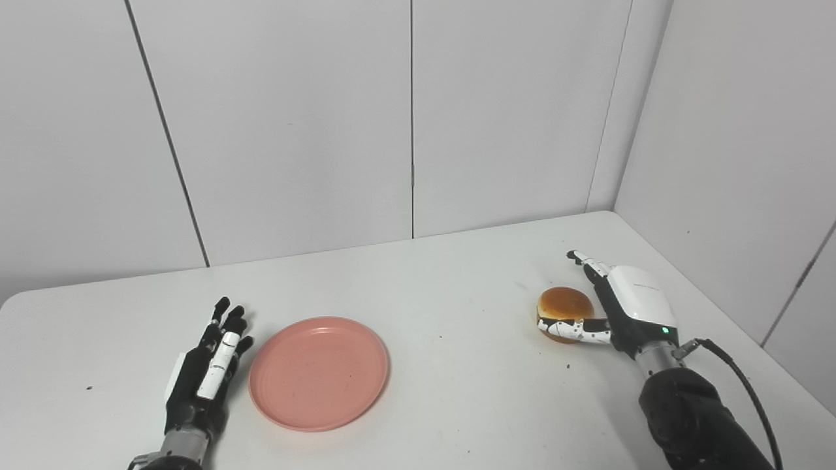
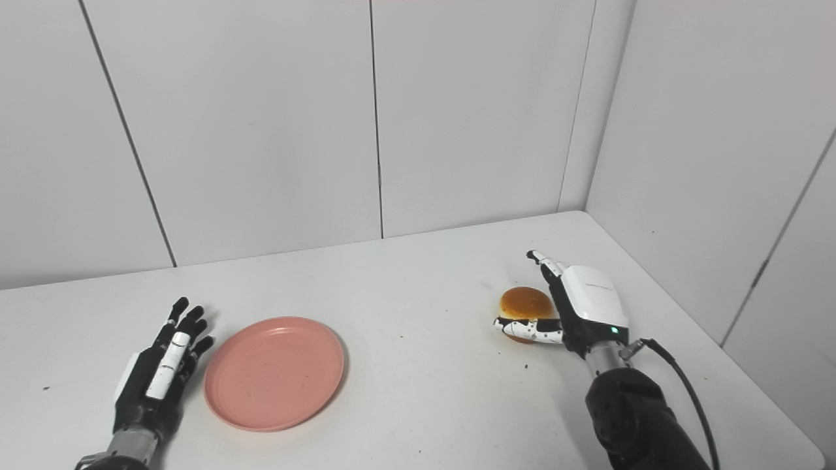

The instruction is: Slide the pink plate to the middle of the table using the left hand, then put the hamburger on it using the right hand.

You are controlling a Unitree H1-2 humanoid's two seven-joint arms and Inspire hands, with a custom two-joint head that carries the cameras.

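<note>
The pink plate [image 1: 319, 372] lay at seven o'clock on the table [image 1: 457, 405], the left hand [image 1: 208, 365] just beside it, fingers spread and empty. At three o'clock the right hand [image 1: 617, 313] cupped the hamburger [image 1: 563, 307], not yet clearly gripping. Probably the pick-up step; next, closing and lifting.

A white table [image 1: 457, 274] sits in a corner of pale grey panelled walls [image 1: 294, 117] with dark vertical seams
</note>
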